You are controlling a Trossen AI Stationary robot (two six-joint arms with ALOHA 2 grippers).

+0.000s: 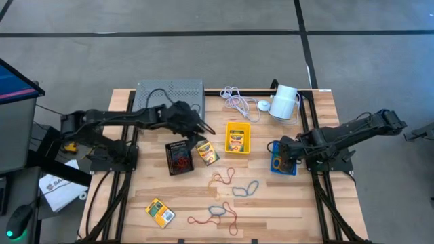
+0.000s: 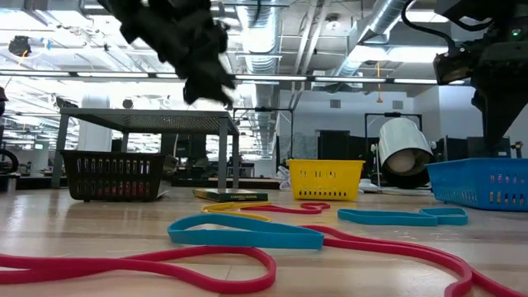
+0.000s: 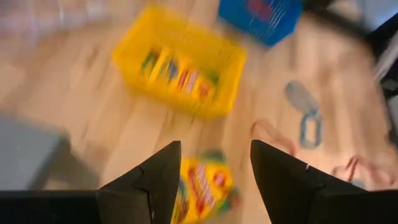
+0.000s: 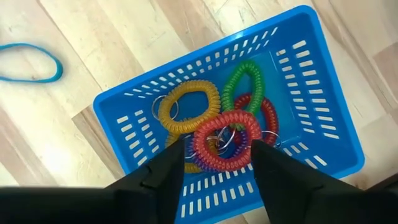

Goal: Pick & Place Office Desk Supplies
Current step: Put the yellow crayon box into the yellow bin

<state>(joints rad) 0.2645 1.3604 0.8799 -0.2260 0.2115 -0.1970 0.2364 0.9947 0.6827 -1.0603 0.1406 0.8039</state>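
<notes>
Yellow-green crayon box [image 3: 202, 186] lies flat on the worktop under my left tool [image 3: 214, 165], fingers apart, beside the yellow bin [image 1: 237, 138]. Closing off-centre could skid it away. My right tool [image 4: 217, 163] hangs, fingers apart, over the blue bin [image 4: 323, 93].

Grey floor [image 1: 203, 61]; exposed ceiling ducts [image 2: 375, 25]; bright overhead lights.

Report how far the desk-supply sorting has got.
Done: coil bands lie in the blue bin, a crayon box in the yellow bin, something red in the black bin.
In hand: nothing gripped. Left gripper open above a crayon box; right gripper open over the blue bin.
Left: another crayon box and loose bands.
</notes>
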